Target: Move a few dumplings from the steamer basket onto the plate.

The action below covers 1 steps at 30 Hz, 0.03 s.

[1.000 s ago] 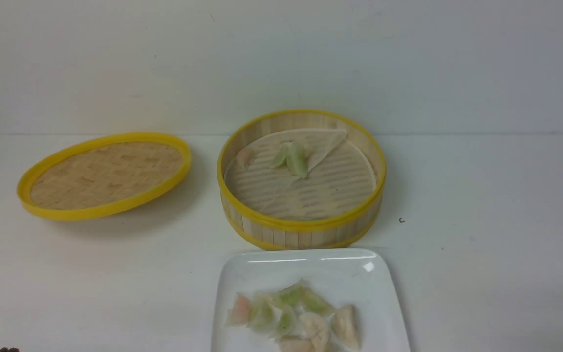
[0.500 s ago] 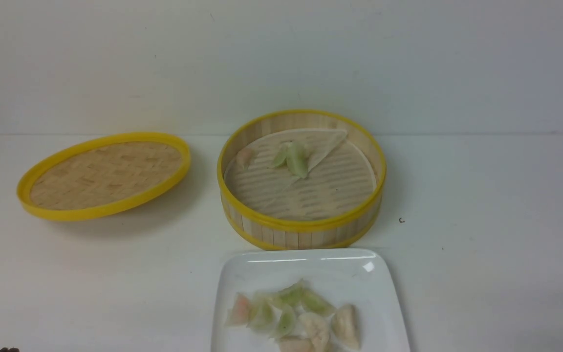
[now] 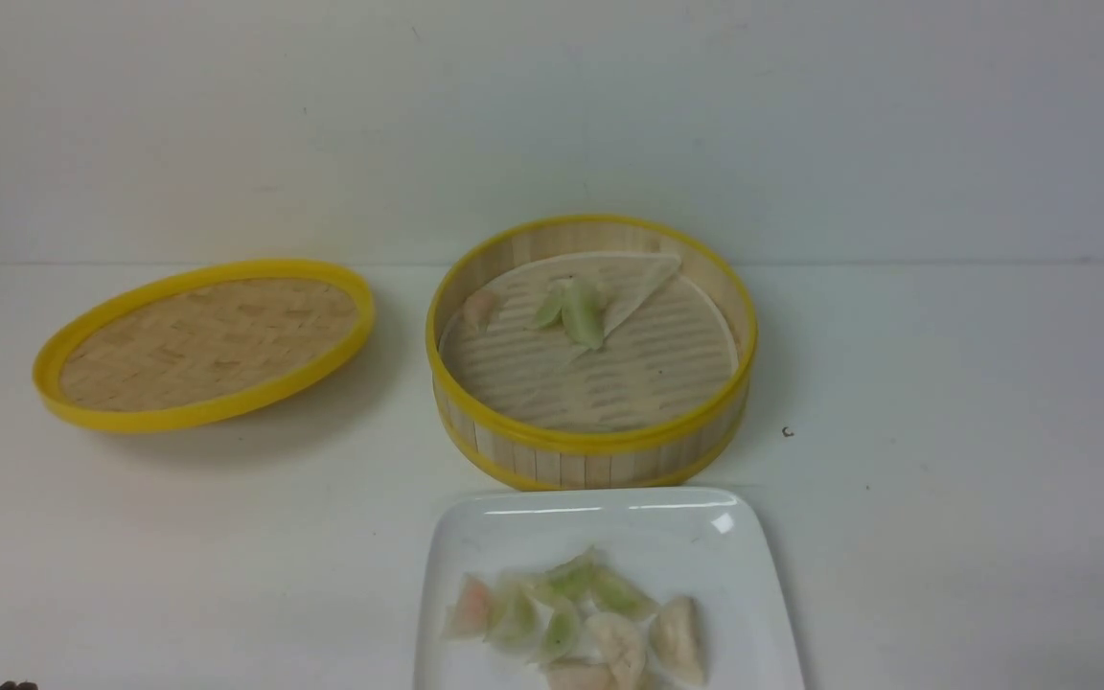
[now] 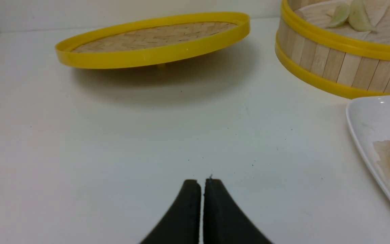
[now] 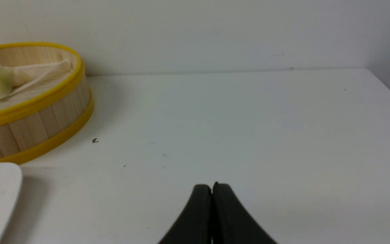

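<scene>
The steamer basket [image 3: 590,450] stands at the table's middle. It holds two pale green dumplings [image 3: 583,311] and a pinkish one [image 3: 478,307] on a paper liner folded over at the back. The white square plate [image 3: 609,522] in front of it holds several dumplings [image 3: 576,618]. My left gripper [image 4: 202,181] is shut and empty, low over bare table left of the plate [image 4: 367,118]. My right gripper [image 5: 212,185] is shut and empty over bare table right of the basket [image 5: 36,118]. Neither gripper shows in the front view, save a dark speck at the bottom left corner.
The flat woven yellow-rimmed lid [image 3: 202,340] lies tilted at the left, also in the left wrist view [image 4: 152,44]. A small dark speck [image 3: 787,432] lies on the table right of the basket. A wall closes the table's back edge.
</scene>
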{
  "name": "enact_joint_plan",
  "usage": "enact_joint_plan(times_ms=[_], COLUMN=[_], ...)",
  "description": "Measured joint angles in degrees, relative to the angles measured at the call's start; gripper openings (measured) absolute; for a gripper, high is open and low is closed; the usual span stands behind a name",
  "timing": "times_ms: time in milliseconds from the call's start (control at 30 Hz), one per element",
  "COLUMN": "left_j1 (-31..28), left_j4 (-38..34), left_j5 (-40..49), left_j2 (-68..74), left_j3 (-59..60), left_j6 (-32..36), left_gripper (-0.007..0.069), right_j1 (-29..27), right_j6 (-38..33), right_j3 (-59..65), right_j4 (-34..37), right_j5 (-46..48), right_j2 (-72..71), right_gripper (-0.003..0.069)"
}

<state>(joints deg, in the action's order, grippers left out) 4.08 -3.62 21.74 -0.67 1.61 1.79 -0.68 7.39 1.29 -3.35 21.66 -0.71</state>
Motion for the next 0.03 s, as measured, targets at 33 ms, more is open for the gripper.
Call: enact_joint_plan(times_ms=[33], left_j1=[0.0], left_j4=[0.0], left_j5=[0.0], left_j2=[0.0], left_j3=[0.0], left_j6=[0.0], left_gripper=[-0.0006], right_j1=[0.0], right_j6=[0.0], right_j3=[0.0], right_j4=[0.0], right_j5=[0.0], right_j2=[0.0], right_gripper=[-0.0015])
